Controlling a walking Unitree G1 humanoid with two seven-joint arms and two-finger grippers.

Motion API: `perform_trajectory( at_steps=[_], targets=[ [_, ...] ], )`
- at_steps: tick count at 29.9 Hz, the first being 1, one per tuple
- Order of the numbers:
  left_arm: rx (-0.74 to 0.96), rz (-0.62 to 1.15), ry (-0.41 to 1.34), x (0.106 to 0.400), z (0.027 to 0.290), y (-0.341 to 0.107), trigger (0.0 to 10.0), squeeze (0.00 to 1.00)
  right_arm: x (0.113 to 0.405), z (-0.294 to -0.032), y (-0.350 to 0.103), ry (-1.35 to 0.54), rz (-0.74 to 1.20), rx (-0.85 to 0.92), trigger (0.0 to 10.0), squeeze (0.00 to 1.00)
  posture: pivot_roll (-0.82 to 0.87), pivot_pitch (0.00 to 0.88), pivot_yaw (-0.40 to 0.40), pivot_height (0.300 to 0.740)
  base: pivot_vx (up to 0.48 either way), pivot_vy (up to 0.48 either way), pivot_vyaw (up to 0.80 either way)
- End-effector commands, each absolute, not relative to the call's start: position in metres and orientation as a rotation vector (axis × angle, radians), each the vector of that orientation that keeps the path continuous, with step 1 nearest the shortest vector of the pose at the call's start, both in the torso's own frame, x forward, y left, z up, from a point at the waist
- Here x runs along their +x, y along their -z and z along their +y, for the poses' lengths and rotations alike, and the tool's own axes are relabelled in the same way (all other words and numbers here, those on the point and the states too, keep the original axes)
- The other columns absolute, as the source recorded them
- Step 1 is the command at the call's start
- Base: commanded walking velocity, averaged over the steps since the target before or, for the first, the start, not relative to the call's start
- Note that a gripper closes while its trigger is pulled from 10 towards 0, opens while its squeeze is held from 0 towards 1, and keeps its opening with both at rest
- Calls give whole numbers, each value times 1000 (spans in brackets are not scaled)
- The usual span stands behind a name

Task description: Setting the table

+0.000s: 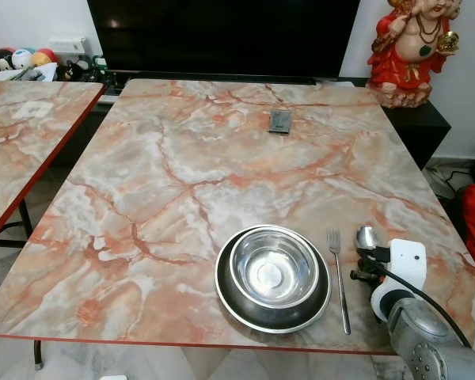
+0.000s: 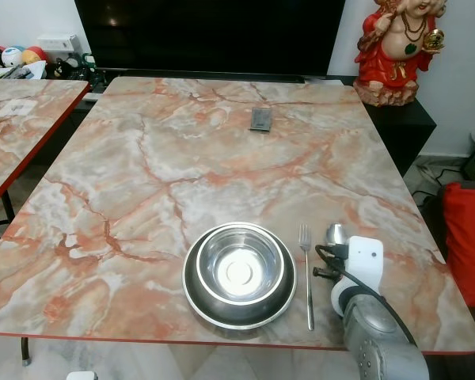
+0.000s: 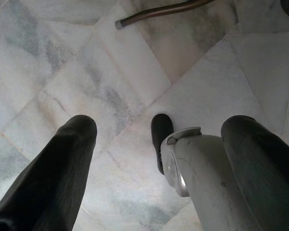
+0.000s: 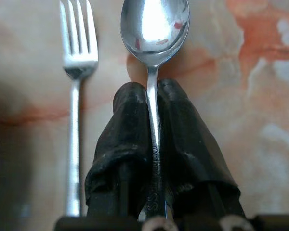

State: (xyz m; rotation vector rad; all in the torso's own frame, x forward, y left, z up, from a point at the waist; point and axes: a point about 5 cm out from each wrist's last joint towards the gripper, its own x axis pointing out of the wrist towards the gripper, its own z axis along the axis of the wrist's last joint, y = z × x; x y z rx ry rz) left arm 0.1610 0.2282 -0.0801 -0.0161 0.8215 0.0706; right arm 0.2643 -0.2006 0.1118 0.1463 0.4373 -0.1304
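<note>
- Your right gripper point(image 4: 151, 103) is clenched on the spoon point(image 4: 153, 29) handle, low over the marble table point(image 1: 182, 174), at 3 o'clock of the fork point(image 1: 338, 273) and the bowl point(image 1: 273, 269) on its plate point(image 1: 226, 297).
- The spoon looks light, stiff and slick steel — it may twist, so I'd keep hold mid-handle.
- Your left gripper point(image 3: 159, 144) hangs idle over the floor, fingers spread.

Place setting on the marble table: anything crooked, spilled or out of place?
Nothing stands out. The bowl sits upright in the plate, the fork lies straight beside it, and the right claw is shut on the spoon, parallel to the fork. No spills. A small dark object lies far across the table.
</note>
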Motion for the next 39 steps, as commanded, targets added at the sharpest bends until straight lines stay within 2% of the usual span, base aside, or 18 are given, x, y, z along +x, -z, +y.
perform_trajectory(
  at_steps=[1,7,19,39],
  targets=[
    [-20,861,-73,151,228,85,10000,0,260,-204,-117,147,425,159,10000,0,-45,108,-36,740,0,0,0],
    [-22,859,-69,152,227,85,10000,0,256,-203,-112,163,437,175,10000,0,-55,113,-41,740,0,0,0],
    [-24,857,-75,152,228,84,10000,0,267,-196,-98,148,444,213,10000,0,-45,123,-37,740,0,0,0],
    [-13,858,-76,153,231,84,10000,0,273,-198,-91,162,437,184,10000,0,-37,139,-21,740,0,0,0]
  ],
)
